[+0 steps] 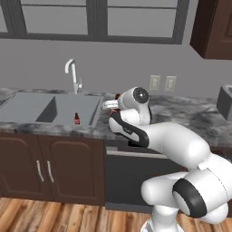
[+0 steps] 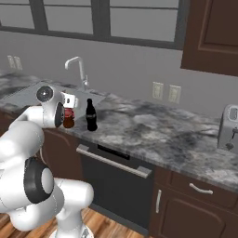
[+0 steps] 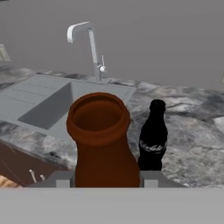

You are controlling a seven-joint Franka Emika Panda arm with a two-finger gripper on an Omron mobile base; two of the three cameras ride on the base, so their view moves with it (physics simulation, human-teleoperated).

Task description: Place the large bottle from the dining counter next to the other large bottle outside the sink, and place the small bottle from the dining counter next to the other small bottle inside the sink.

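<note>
My gripper [image 2: 69, 110] is shut on the large bottle [image 2: 69, 117], dark brown with a red label, and holds it just above the marbled counter's front edge. In the hand view the held bottle [image 3: 103, 140] rises between my gripper's [image 3: 103, 181] grey pads. The other large bottle [image 2: 91, 115] stands upright on the counter just right of it, a small gap apart, and also appears as a dark bottle [image 3: 153, 138]. Left of both lies the sink [image 1: 27, 106]. The other small bottle [image 1: 77, 118], tiny with a red band, stands inside its basin. The dining counter and its small bottle are out of view.
A curved chrome faucet [image 1: 72, 74] rises behind the sink. A toaster [image 2: 230, 128] sits at the far right of the counter [image 2: 153, 128]. Wall outlets [image 2: 158, 90] are behind it, and a dark upper cabinet [image 2: 211, 32] hangs above. A dishwasher [image 2: 116, 160] is below.
</note>
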